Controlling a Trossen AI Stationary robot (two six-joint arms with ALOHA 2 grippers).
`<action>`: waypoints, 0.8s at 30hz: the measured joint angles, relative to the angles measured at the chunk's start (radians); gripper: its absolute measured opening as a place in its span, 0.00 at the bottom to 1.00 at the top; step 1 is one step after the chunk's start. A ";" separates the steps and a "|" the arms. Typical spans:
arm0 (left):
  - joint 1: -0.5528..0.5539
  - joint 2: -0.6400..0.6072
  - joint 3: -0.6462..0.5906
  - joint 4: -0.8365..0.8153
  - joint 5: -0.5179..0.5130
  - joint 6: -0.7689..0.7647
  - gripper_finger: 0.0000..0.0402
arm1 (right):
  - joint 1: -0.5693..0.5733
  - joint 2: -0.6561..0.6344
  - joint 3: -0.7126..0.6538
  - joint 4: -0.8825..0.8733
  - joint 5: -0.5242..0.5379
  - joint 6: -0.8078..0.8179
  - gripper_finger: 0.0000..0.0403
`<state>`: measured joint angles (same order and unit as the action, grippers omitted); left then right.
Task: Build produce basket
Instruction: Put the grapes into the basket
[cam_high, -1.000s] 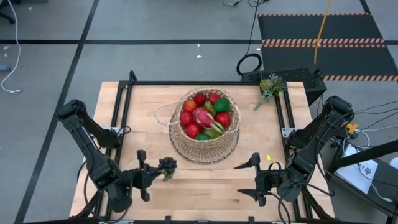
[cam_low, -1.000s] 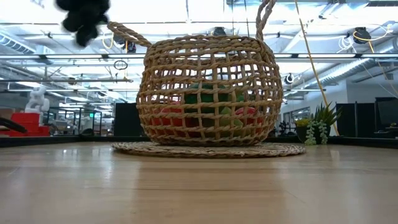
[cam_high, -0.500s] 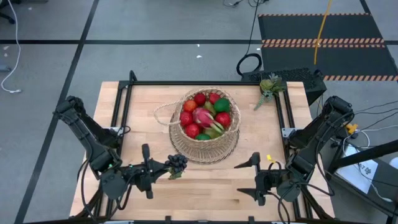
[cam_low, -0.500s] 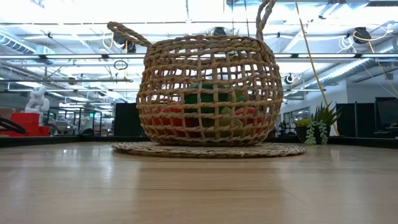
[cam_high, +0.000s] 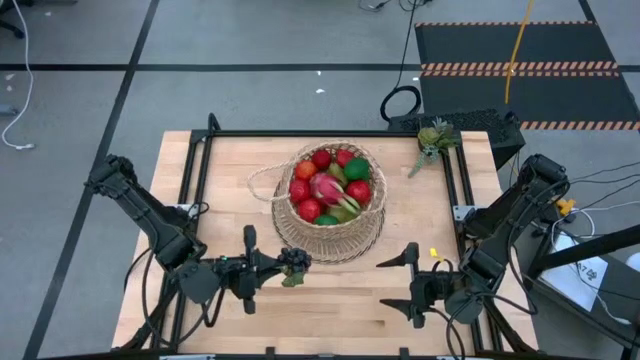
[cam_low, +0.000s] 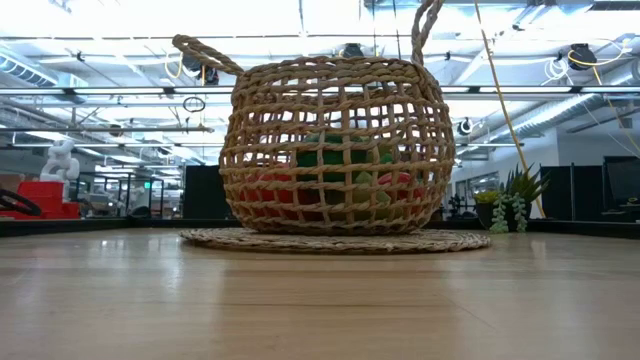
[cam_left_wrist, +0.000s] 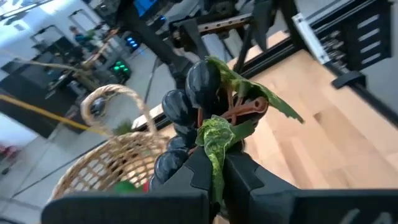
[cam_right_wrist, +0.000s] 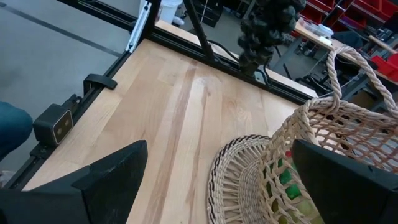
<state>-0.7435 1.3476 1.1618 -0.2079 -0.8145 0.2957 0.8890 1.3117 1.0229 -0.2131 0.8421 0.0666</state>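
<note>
The left gripper (cam_high: 272, 270) pinches a bunch of dark grapes (cam_high: 293, 264) by its green leaf and stem, holding it in the air just beside the near-left wall of the basket (cam_high: 330, 235). From the left wrist, the grapes (cam_left_wrist: 186, 112) stick out beyond the fingertips (cam_left_wrist: 249, 171). The woven wicker basket stands on a round mat (cam_low: 330, 240) at the middle of the table (cam_high: 230, 170), filled with red, green and pink produce (cam_high: 330, 188). The right gripper (cam_high: 410, 283) waits near the basket's near-right side, fingers spread wide and empty. A small potted plant (cam_high: 432, 140) stands beyond the basket, at the table's far right corner.
</note>
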 joint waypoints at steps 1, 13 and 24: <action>0.007 0.000 0.000 0.006 0.022 0.004 0.04 | 0.000 0.000 0.000 0.000 0.000 0.000 0.98; 0.052 0.042 0.000 0.129 0.157 0.143 0.03 | 0.000 0.000 0.000 0.000 -0.001 -0.004 0.98; 0.065 0.080 -0.001 0.158 0.224 0.649 0.03 | 0.000 0.000 0.000 -0.001 -0.001 -0.004 0.98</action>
<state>-0.6788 1.4281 1.1610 -0.0494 -0.5905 0.9444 0.8890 1.3117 1.0229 -0.2138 0.8413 0.0624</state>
